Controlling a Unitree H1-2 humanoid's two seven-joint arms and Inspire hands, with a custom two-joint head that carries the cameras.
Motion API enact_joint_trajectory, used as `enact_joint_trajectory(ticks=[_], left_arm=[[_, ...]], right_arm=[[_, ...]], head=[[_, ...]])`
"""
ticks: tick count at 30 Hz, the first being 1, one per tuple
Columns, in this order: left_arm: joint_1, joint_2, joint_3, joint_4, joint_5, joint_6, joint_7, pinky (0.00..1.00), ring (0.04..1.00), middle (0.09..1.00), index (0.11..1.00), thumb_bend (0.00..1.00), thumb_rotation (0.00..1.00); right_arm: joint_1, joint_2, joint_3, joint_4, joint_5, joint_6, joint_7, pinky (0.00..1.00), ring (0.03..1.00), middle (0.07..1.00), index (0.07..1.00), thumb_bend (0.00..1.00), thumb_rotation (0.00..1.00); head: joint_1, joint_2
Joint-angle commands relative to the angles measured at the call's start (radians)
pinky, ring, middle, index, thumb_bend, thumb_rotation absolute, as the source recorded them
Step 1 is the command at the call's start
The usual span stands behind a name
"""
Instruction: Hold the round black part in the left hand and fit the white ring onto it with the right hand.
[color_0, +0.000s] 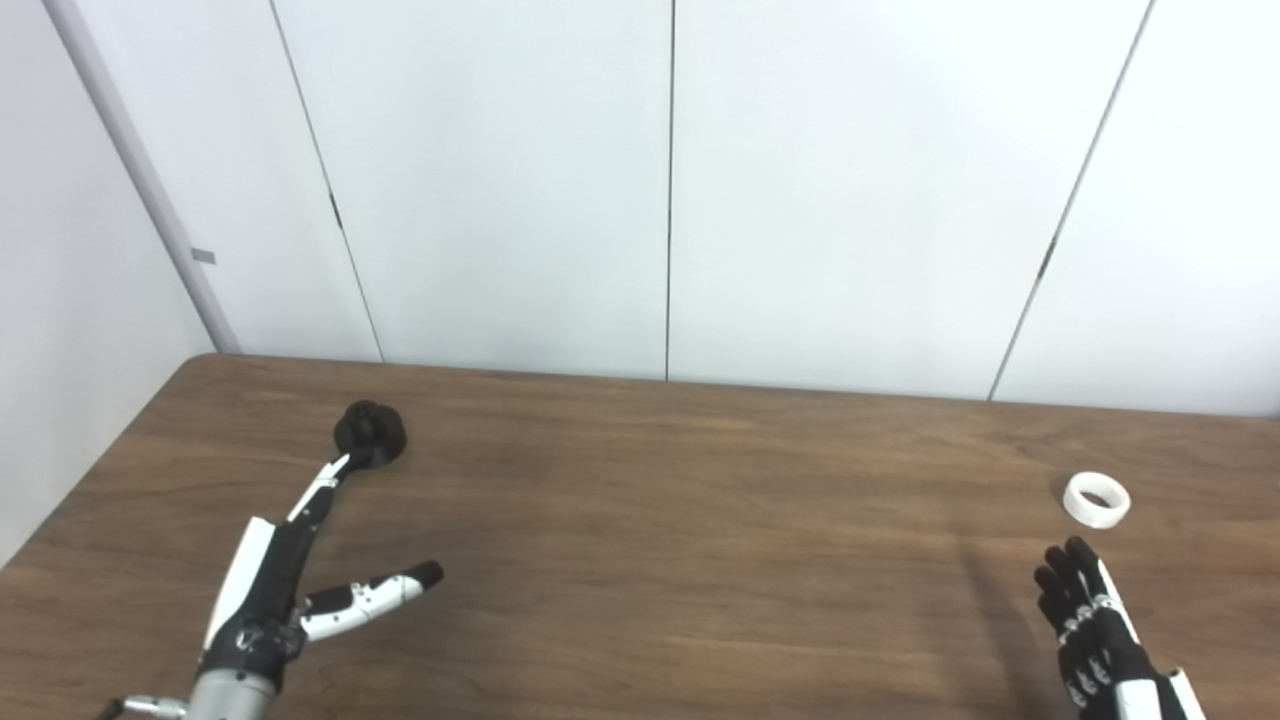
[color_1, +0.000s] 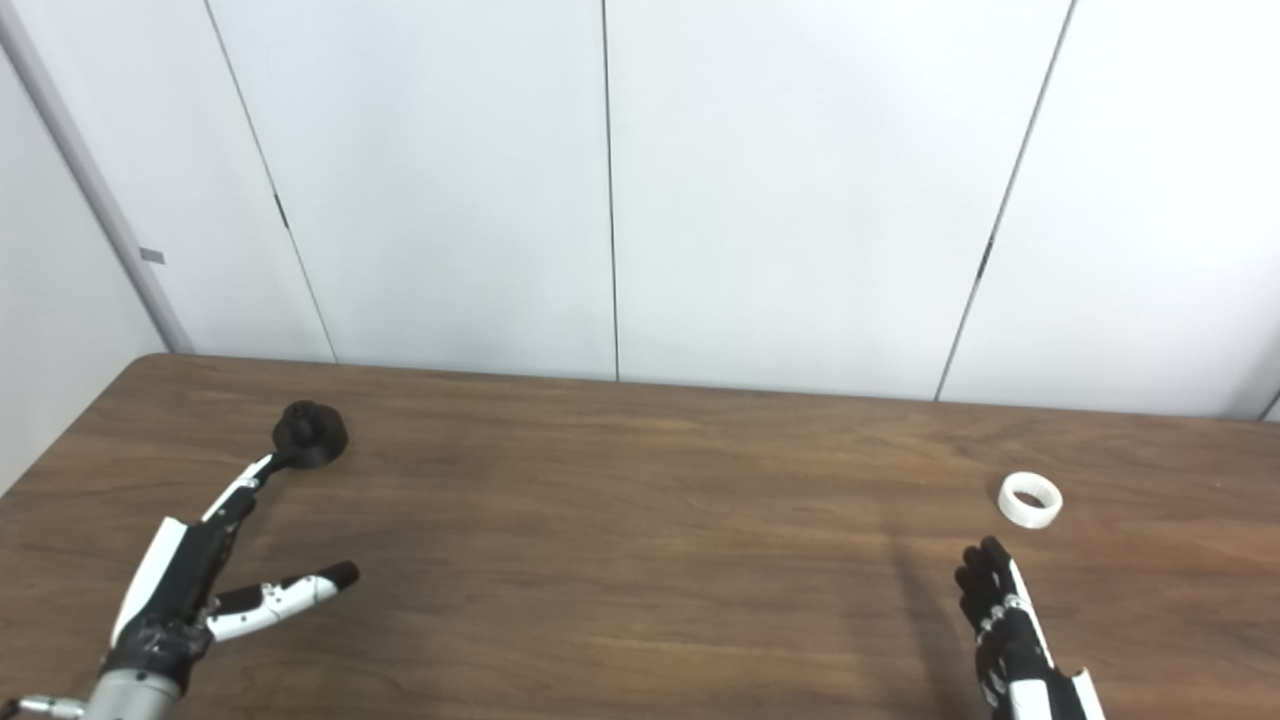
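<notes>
Both eye views look down and forward from head height over the wooden desk, facing the white panelled wall that fills the upper half of each frame. They sit side by side, so the right eye view shows the same scene shifted slightly leftward. Both share the whole desk top, with the arms entering at the lower left and lower right corners

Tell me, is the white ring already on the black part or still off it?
Off. The white ring lies alone on the table's right side, far from the black part.
</notes>
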Motion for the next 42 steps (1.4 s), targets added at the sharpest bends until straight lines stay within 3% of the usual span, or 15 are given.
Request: enact_joint_trajectory(ticks=[1,8,14,23,32,42], left_arm=[[-0.070,0.058,-0.005,-0.031,0.072,0.028,-0.001,1.00,0.999,0.974,0.899,0.84,0.30],[-0.137,0.110,-0.020,0.018,0.159,0.073,0.001,1.00,1.000,0.975,0.882,0.82,0.29],[-0.190,0.118,-0.022,0.095,0.226,0.087,0.031,0.96,1.000,0.959,0.866,0.91,0.25],[-0.269,0.121,-0.030,0.264,0.269,0.019,0.122,1.00,0.995,0.938,0.839,0.91,0.25],[-0.371,0.104,-0.020,0.438,0.229,-0.027,0.187,0.98,1.000,0.952,0.855,0.90,0.27],[-0.455,0.116,-0.056,0.535,0.198,0.001,0.150,1.00,1.000,0.953,0.869,0.89,0.29]], right_arm=[[0.164,0.024,0.030,0.048,0.005,0.006,-0.004,1.00,0.974,0.978,0.989,0.52,1.00],[0.164,0.024,0.030,0.048,-0.002,0.000,-0.004,1.00,0.968,0.976,0.985,0.52,1.00],[0.164,0.028,0.032,0.051,-0.024,-0.005,-0.014,1.00,0.958,0.962,0.973,0.58,1.00],[0.170,0.026,0.032,0.047,-0.033,-0.008,-0.019,1.00,0.954,0.960,0.970,0.60,0.99],[0.175,0.018,0.036,0.038,-0.033,-0.002,-0.014,1.00,0.947,0.959,0.966,0.58,0.98],[0.181,0.018,0.039,0.027,-0.034,0.003,-0.009,1.00,0.946,0.960,0.969,0.57,0.98]], head=[[0.000,0.001],[-0.002,0.003],[-0.007,0.006],[-0.008,0.009],[-0.004,0.012],[0.000,0.018]])
